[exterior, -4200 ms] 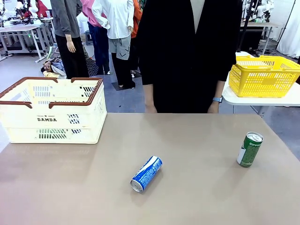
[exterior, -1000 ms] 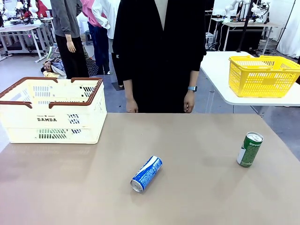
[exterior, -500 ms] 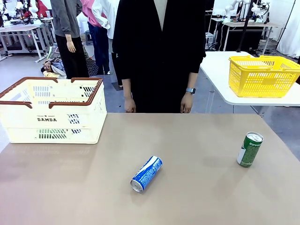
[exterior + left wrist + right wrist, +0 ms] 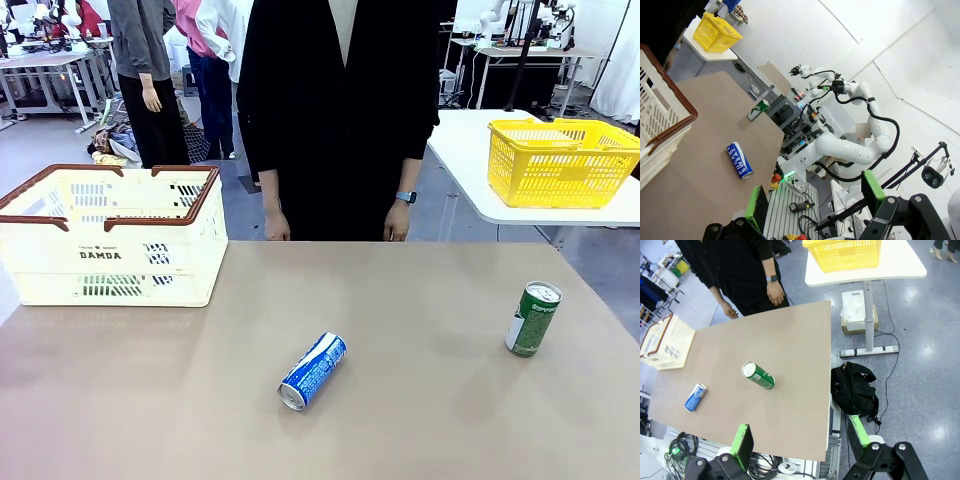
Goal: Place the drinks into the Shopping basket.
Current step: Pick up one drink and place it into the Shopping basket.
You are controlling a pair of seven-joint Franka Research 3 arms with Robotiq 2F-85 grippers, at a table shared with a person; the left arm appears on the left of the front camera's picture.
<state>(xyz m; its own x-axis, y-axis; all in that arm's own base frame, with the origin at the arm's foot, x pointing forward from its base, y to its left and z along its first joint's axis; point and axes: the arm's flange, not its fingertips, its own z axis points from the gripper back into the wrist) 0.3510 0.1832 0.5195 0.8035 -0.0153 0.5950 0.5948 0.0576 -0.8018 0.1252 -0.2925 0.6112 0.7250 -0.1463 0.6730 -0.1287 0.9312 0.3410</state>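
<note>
Only the person (image 4: 340, 120) has shifted, sidling to the table's 12 o'clock edge; no drink has moved. The blue-and-white aluminium can (image 4: 313, 371) lies at 6 o'clock, and the green aluminium can (image 4: 532, 319) stands at 3 o'clock. The cream slotted plastic basket with brown rim (image 4: 110, 250) waits at 10 o'clock. The left gripper (image 4: 813, 192) and the right gripper (image 4: 800, 437) gape apart, empty.

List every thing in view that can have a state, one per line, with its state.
blue-and-white can: lying on its side, mid-table
green can: standing upright near the table's right edge
Shopping basket: upright at the table's left; inside mostly hidden
left gripper: open, empty
right gripper: open, empty
yellow basket: upright on a white side table
</note>
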